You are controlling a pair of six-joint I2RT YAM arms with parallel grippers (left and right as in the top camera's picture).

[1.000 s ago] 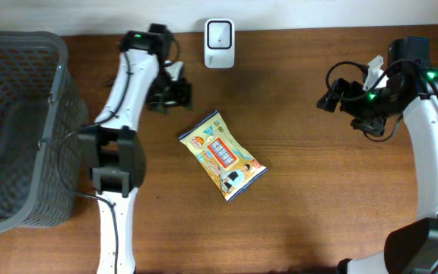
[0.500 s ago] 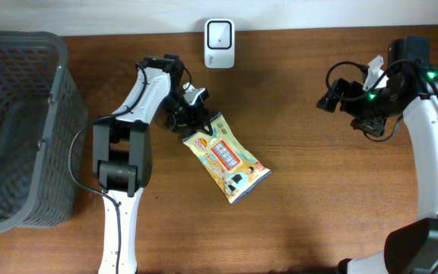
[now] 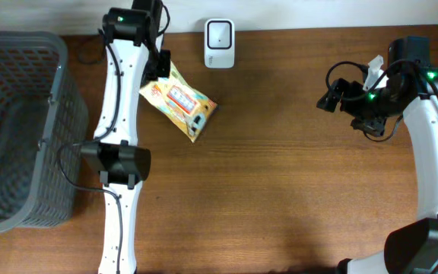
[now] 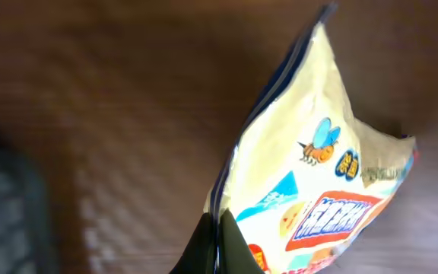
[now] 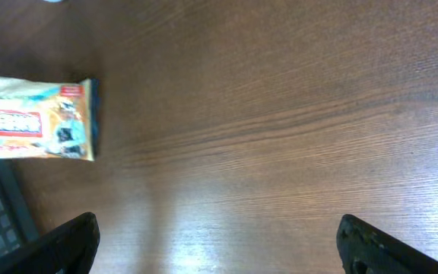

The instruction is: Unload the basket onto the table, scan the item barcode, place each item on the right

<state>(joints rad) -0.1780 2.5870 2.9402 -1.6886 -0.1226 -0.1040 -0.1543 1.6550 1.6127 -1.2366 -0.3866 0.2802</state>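
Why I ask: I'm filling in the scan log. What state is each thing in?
left gripper: shut on one edge of the snack bag.
snack bag: held, printed side up.
right gripper: open, holding nothing.
scanner: untouched, bag not yet at it.
basket: nothing visible inside.

Brown wooden table (image 3: 295, 190), white wall (image 3: 318, 11)

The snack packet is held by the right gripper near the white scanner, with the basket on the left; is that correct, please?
Not quite: the left gripper holds the snack packet, as the overhead and left wrist views show; it is near the white scanner, with the basket on the left.
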